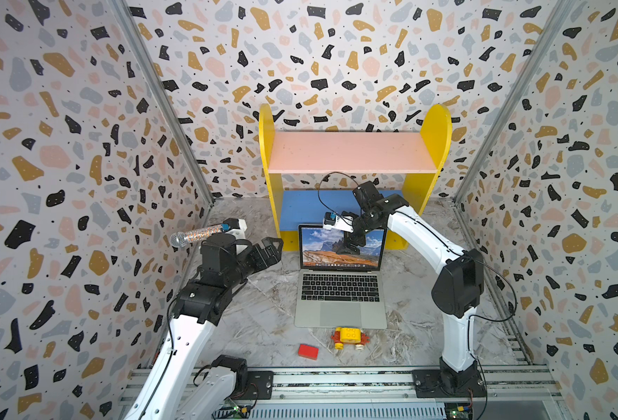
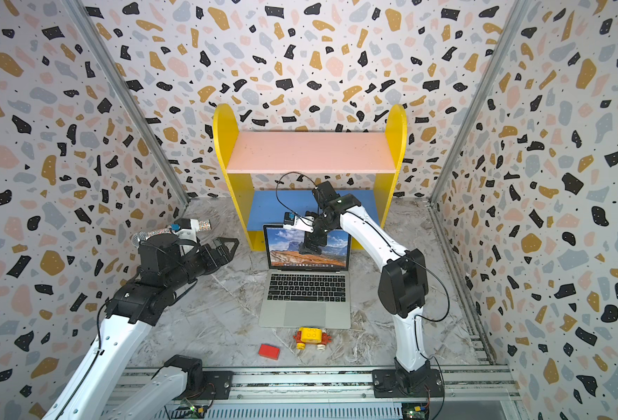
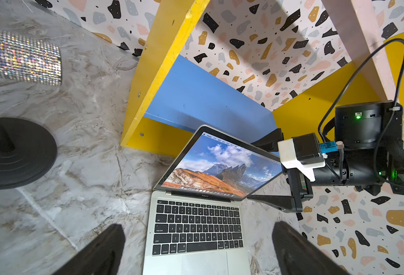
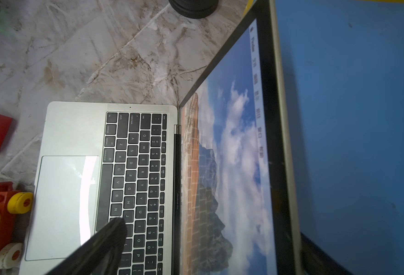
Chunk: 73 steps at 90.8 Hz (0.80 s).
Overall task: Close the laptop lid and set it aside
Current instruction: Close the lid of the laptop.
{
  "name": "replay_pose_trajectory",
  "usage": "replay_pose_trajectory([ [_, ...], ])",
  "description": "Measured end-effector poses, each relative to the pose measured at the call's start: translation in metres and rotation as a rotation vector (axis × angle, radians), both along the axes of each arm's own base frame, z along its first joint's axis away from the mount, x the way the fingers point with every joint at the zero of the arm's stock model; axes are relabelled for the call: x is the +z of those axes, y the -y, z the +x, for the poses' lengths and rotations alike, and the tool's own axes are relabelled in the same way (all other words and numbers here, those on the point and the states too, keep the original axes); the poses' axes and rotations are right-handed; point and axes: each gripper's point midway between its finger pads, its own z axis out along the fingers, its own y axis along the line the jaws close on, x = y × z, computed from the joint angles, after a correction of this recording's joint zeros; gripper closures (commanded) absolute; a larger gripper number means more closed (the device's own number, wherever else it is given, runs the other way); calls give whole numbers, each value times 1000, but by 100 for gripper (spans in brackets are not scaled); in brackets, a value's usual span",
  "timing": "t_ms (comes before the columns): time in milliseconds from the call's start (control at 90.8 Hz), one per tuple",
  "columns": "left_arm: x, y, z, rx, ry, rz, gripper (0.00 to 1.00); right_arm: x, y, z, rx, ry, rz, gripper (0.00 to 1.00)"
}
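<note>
The laptop (image 1: 340,291) sits open in the middle of the marble table (image 1: 249,320), keyboard toward the robot. Its lid (image 1: 333,251) stands up, leaning back a little toward the yellow shelf (image 1: 351,151) just behind it. The lid's top edge runs side to side across the table, parallel to the hinge.

The right gripper (image 1: 348,249) is the one in position. It hangs down over that top edge, a little right of the middle, with its fingers spread wide and nothing in them. In the left wrist view one finger (image 3: 267,142) is behind the lid on the shelf side and the other (image 3: 270,202) is in front of the screen, so the lid stands in the gap between them. I cannot tell whether either finger touches it.

The left gripper (image 1: 276,251) hovers off to the left of the lid, apart from it, also wide open and empty, with a sparkly microphone (image 1: 198,234) on its stand behind it.

To my eye the closing falls to the right arm: the rear finger only has to come forward toward the keyboard to swing the lid down about the hinge. A toy car (image 1: 349,336) is just beside the laptop's front edge, and a red block (image 1: 308,351) lies near it.
</note>
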Motion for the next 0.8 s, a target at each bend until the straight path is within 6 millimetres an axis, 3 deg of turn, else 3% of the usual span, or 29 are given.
replay_pose_trajectory([
  [220, 0, 0, 0, -1, 1, 2, 0, -3, -6, -17, 26, 17, -35, 0],
  [804, 0, 0, 0, -1, -1, 3, 0, 2, 0, -44, 25, 58, -56, 0],
])
